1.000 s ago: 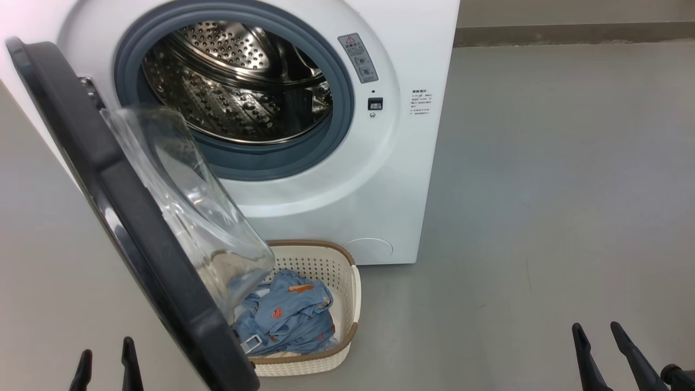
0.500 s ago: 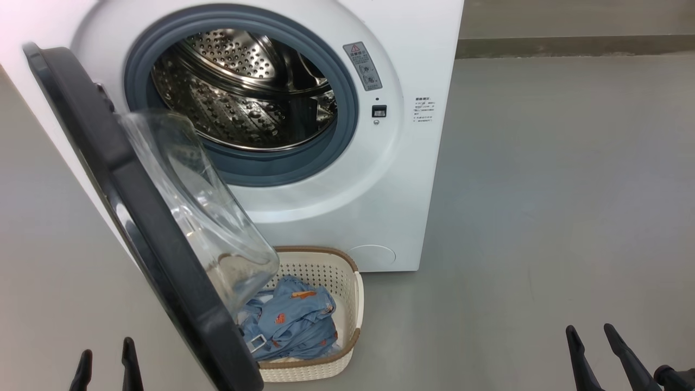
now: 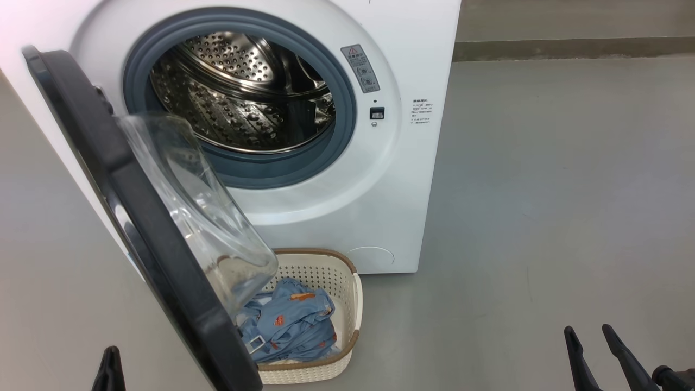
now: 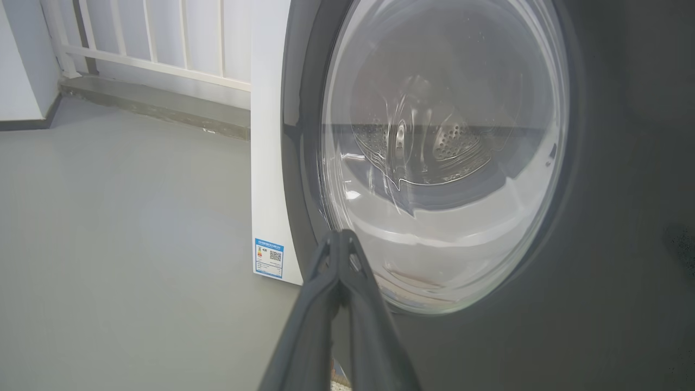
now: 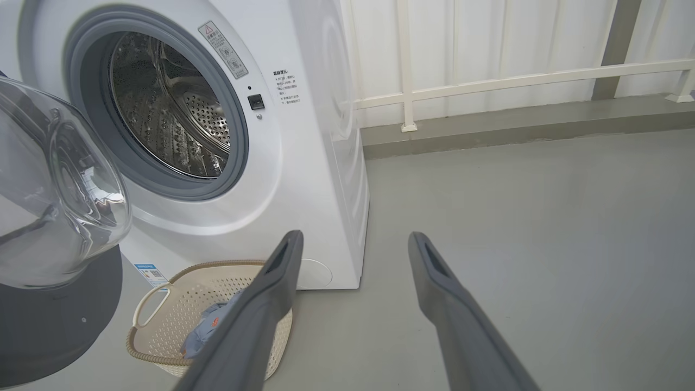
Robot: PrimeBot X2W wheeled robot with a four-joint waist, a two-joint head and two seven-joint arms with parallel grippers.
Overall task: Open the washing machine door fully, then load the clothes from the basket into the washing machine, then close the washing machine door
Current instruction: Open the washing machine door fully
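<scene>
Washing machine door (image 3: 157, 244) overhangs the basket (image 3: 347, 304)
It hides the basket's left side and part of the clothes (image 3: 293, 326). Left hand (image 4: 339, 239), fingers pressed together and empty, faces its outer glass; right hand (image 5: 354, 236) is spread wide, well right of the basket.

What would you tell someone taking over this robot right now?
Left gripper: shut, empty, pointing at the outer face of the washing machine door.
Right gripper: open, empty.
The door stands partly open, overhanging the basket in front of the washing machine. The clothes lie in the basket; the drum looks empty.
Done: door unlatched and swung out.
Left: open it fully, load the clothes, close the door.
</scene>
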